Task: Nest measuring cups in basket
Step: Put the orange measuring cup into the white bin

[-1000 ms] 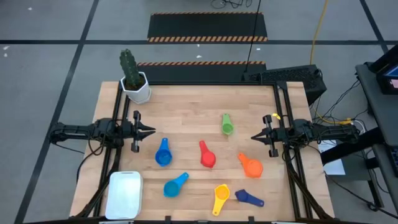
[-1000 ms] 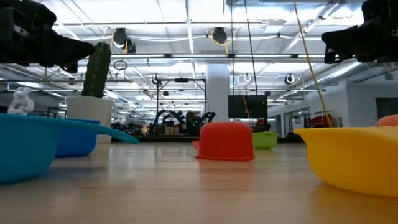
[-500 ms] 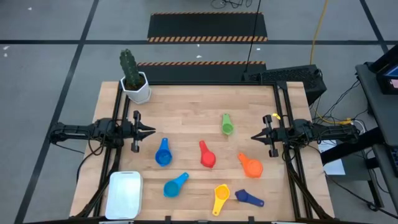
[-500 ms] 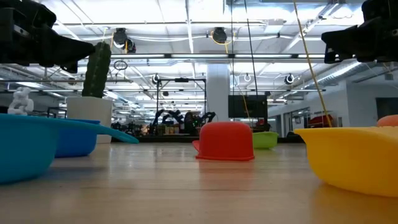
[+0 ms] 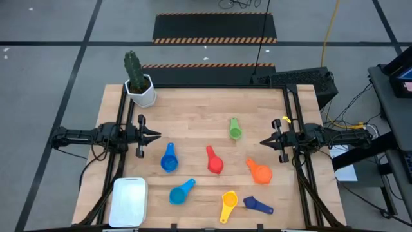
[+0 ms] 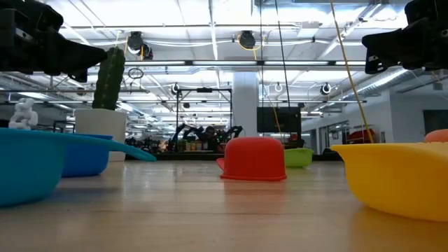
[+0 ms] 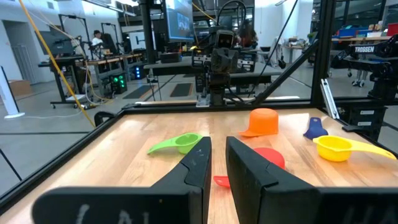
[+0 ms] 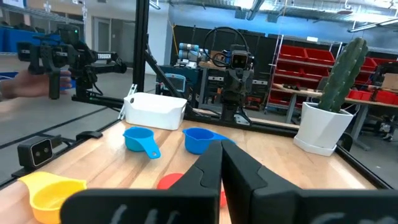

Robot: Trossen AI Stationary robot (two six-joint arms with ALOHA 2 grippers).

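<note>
Seven measuring cups [image 5: 215, 164] lie scattered across the worktop's [image 5: 193, 106] middle and front, between the two arms. The left gripper [image 5: 153, 135] at the left edge and the right gripper [image 5: 265, 142] at the right edge hover nearly closed, holding nothing. The basket [image 5: 128, 201] sits in the front left corner.

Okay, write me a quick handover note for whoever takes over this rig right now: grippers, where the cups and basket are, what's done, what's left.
Left gripper: at the table's left edge, holding nothing, fingers nearly shut with a narrow gap.
Right gripper: at the right edge, holding nothing, fingers together.
Basket: front-left corner, nothing in it.
Cups, all loose on the table: light blue cup and second light blue cup left of centre, red cup in the middle, green cup behind it, orange cup to the right, yellow cup and dark blue cup at the front.
Done: nothing.
Left: nest all seven in the basket.
</note>
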